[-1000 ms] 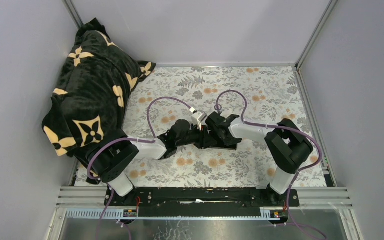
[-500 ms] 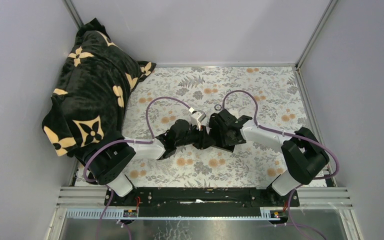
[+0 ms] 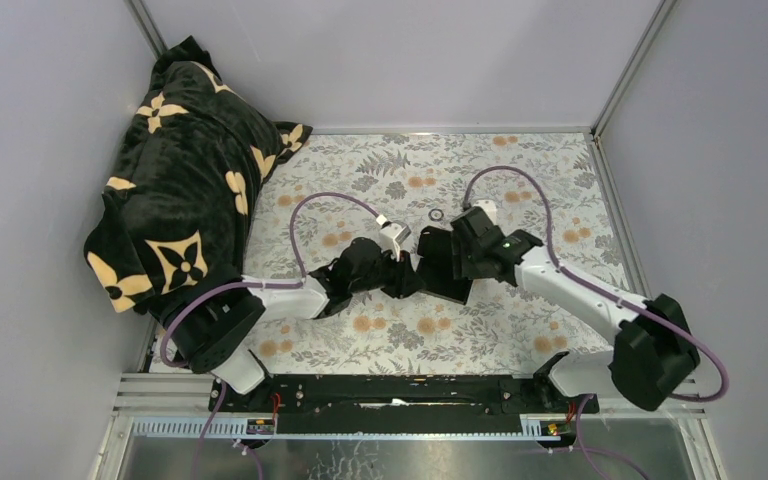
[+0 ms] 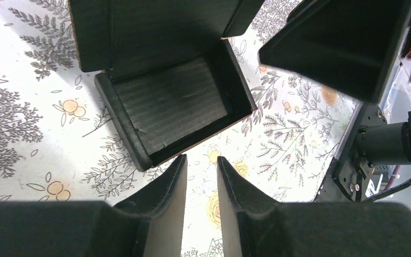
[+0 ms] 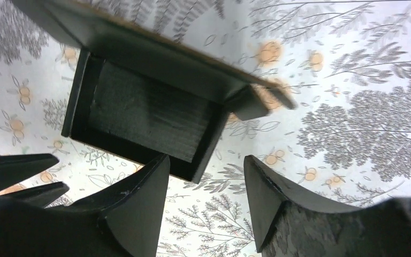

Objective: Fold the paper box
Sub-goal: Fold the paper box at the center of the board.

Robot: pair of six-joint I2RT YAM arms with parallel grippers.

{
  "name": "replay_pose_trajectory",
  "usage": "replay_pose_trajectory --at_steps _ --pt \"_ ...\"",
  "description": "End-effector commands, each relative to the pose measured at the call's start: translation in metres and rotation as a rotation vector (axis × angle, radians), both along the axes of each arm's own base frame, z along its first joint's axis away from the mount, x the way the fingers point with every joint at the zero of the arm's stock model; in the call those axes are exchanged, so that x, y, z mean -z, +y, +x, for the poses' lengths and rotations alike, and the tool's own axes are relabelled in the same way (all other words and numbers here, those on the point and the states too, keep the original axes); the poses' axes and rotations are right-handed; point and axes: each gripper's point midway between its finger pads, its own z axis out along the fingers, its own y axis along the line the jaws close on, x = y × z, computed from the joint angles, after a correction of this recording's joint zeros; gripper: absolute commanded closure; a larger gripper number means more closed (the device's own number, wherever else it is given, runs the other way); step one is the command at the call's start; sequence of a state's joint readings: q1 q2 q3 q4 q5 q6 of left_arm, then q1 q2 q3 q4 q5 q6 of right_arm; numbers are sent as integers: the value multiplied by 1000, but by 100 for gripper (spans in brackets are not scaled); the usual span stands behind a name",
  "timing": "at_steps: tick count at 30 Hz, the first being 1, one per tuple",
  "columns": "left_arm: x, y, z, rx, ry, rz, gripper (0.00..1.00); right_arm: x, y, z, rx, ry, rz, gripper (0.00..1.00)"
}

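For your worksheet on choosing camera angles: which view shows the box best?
Left wrist: the box shows its tray whole and sharp, lid raised behind it. Right wrist shows the tray too, but the lid overhangs it, blurred. Top shows only a small dark patch, form unclear.

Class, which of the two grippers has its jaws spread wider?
The right gripper: its jaws stand well apart, while the left gripper leaves only a narrow slit.

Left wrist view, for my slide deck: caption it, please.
Black paper box, tray formed and lid up, on the floral tablecloth beyond the empty left pincer.
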State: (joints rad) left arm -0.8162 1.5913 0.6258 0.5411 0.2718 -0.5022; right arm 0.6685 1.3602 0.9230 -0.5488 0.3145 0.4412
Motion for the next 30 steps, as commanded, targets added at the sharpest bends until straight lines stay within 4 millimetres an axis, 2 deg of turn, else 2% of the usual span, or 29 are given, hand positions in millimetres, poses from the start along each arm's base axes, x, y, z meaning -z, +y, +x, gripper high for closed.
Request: replay_pose_trajectory --at_steps 1,8,11,14,18,23,26,30 --pt "-34 6 24 -60 -98 -12 68 -24 -22 10 86 -81 66 41" --pt "-53 36 51 -169 -119 16 71 -54 -46 21 183 -190 220 43" --pt "-58 51 62 -219 -109 6 66 -60 -57 26 213 -197 291 42" --pt "-56 62 73 -268 -81 17 57 -51 -67 30 239 -165 320 42" --pt "-50 69 90 -317 -36 45 56 -32 -77 33 283 -123 337 42" --pt "-32 56 107 -292 25 59 57 -7 -83 37 311 -64 300 43" --pt "-20 50 115 -291 47 81 59 1 -81 41 309 -47 307 43" --pt "-13 54 119 -317 53 93 59 11 -76 42 280 4 303 44"
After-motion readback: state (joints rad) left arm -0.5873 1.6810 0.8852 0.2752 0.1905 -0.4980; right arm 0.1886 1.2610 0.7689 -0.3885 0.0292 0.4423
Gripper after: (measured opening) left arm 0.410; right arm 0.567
